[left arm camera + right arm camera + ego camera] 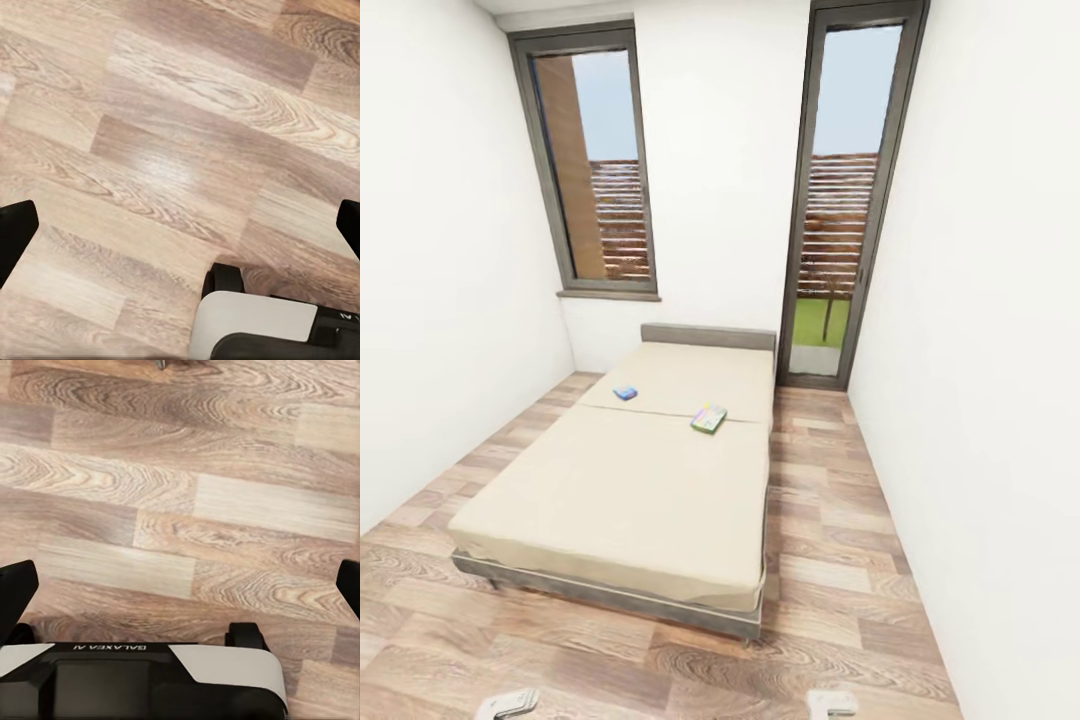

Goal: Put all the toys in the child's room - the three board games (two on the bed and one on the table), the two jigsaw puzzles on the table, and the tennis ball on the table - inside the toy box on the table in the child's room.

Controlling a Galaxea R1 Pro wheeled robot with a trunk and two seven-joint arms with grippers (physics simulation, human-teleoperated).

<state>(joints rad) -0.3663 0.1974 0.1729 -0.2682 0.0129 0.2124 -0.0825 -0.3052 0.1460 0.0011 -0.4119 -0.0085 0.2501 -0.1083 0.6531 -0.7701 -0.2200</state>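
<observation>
Two board games lie on the beige bed [620,500] in the head view. A small blue one [625,393] sits towards the left of the mattress, and a larger green and multicoloured one [709,418] lies right of the middle. The table, toy box, jigsaw puzzles and tennis ball are out of view. My left gripper [180,232] hangs over bare wooden floor with its black fingertips [15,232] spread wide, open and holding nothing. My right gripper [180,589] is also open over the floor, its fingertips [15,592] far apart.
The bed stands lengthwise ahead of me with its headboard [708,336] at the far wall. A window [592,165] and a tall glass door [840,200] are in that wall. Strips of wooden floor [830,520] run along both sides of the bed. My base [142,679] shows under the grippers.
</observation>
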